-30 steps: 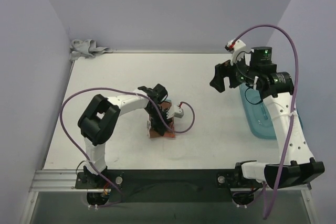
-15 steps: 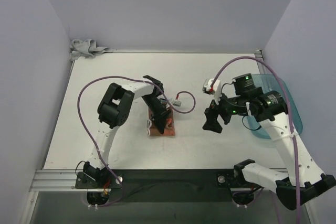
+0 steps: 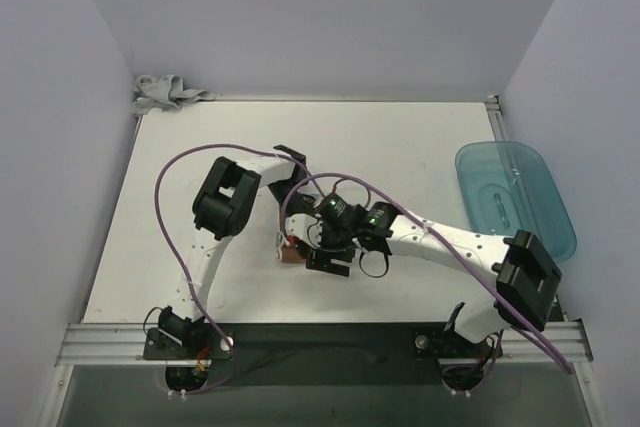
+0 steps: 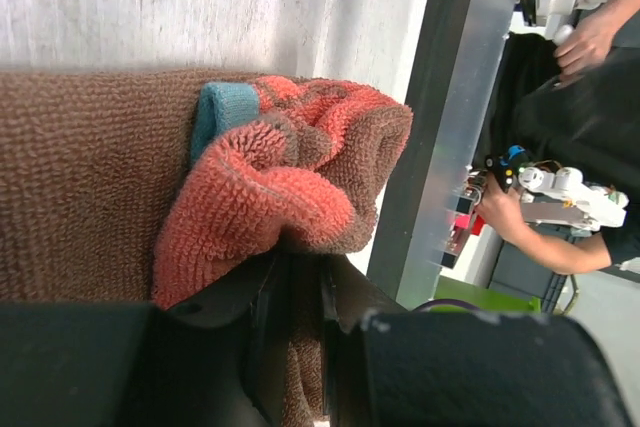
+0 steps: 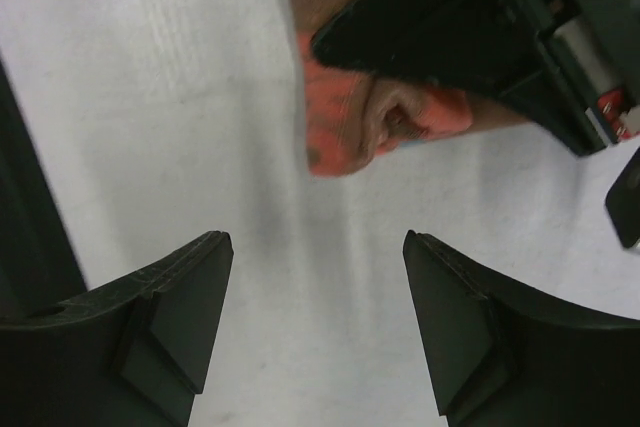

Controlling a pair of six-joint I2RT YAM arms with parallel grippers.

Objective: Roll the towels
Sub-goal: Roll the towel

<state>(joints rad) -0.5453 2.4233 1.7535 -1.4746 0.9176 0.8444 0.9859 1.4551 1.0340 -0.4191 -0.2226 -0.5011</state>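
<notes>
The rust-brown towel (image 4: pixel 90 177) has brown looped pile on its outer face. Its turned-up fold shows salmon-orange pile, with a teal tag (image 4: pixel 222 112) at the fold. The light grey towel (image 3: pixel 165 93), at the far-left corner of the counter (image 3: pixel 400 137), is plain and unpatterned. The counter is white, with faint grey streaks in the wrist views. The tray (image 3: pixel 515 197) at the right edge is translucent teal. The left pincer (image 4: pixel 300 282) and right pincer (image 5: pixel 315 257) are matt black. The left arm (image 3: pixel 205 262) and right arm (image 3: pixel 450 240) have white links and black joints. The cables (image 3: pixel 165 217) are purple. Green lamps (image 3: pixel 330 204) are lit on the right arm. The walls (image 3: pixel 320 17) are pale lavender-grey. The rail (image 3: pixel 110 342) along the near edge is silver.
</notes>
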